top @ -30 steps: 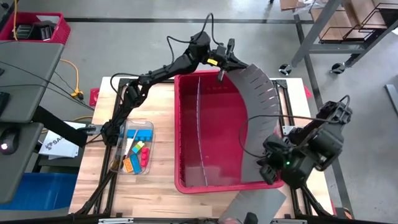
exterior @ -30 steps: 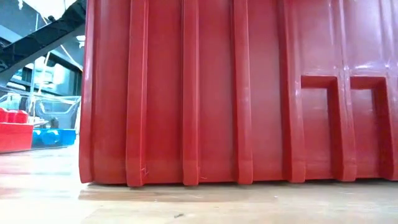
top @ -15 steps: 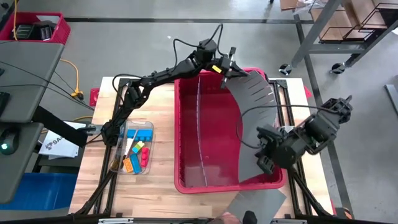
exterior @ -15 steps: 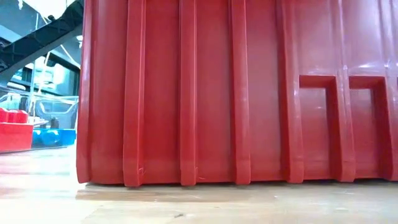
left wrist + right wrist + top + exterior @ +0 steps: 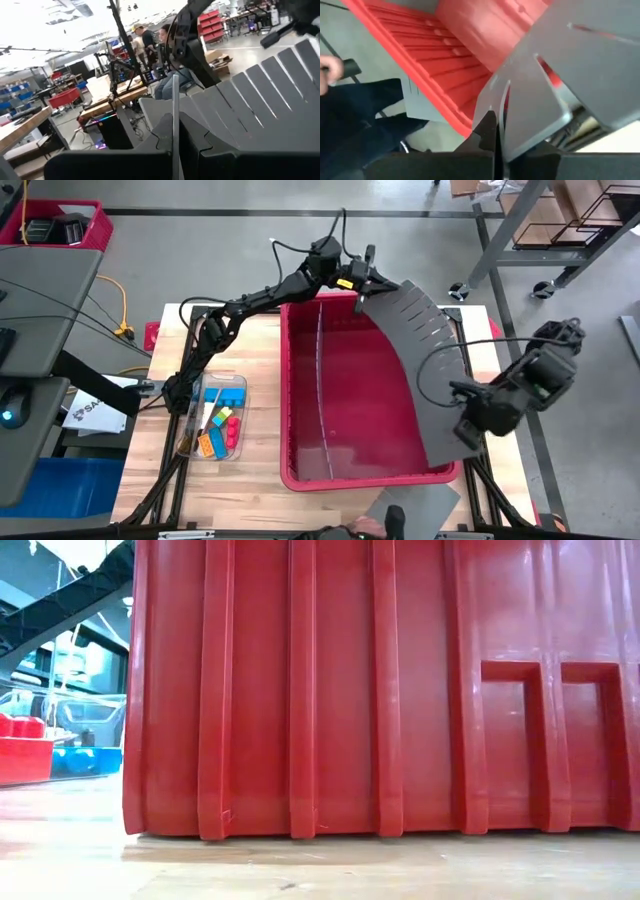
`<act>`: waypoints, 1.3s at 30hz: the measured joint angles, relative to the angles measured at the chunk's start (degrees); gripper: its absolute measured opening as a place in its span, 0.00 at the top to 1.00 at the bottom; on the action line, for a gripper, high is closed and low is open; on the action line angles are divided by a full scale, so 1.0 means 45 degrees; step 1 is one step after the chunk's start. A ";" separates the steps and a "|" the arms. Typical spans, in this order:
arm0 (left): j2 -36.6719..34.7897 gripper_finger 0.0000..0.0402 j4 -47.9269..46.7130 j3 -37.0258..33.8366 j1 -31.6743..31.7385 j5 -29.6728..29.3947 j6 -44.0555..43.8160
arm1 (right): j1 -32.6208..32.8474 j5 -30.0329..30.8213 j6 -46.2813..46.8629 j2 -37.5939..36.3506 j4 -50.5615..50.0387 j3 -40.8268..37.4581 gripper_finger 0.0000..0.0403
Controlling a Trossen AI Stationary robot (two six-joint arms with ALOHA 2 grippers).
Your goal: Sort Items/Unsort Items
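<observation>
Both arms share one long grey slotted divider (image 5: 420, 370), which bows in an arc above the red bin (image 5: 340, 400). The left arm stretches from its base across the table, and the left gripper (image 5: 360, 288) pinches the divider's far end over the bin's back rim, jaws clamped tight on the sheet. The right arm is folded at the table's right side, with the right gripper (image 5: 468, 430) closed on the divider's near end by the bin's front right corner. The items (image 5: 217, 423) lie in a clear tray (image 5: 236, 383) left of the bin, untouched.
</observation>
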 joint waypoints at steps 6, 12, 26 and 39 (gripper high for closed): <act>0.0000 1.00 0.0722 0.0005 0.0037 -0.0190 -0.0929 | 0.0604 0.1607 0.0771 0.0241 0.0143 0.0332 1.00; -0.0010 1.00 0.1182 0.0019 0.0639 -0.0084 -0.1427 | -0.0113 0.3142 0.0309 0.1698 0.0073 0.1937 1.00; -0.0013 1.00 0.2819 0.0019 0.2148 0.4487 -0.6168 | -0.1283 0.3260 -0.0372 0.5723 0.0115 0.5447 1.00; -0.1017 1.00 0.2435 0.0019 0.2119 0.4693 -0.6644 | -0.1269 0.3156 -0.0084 0.6227 0.0094 0.5917 1.00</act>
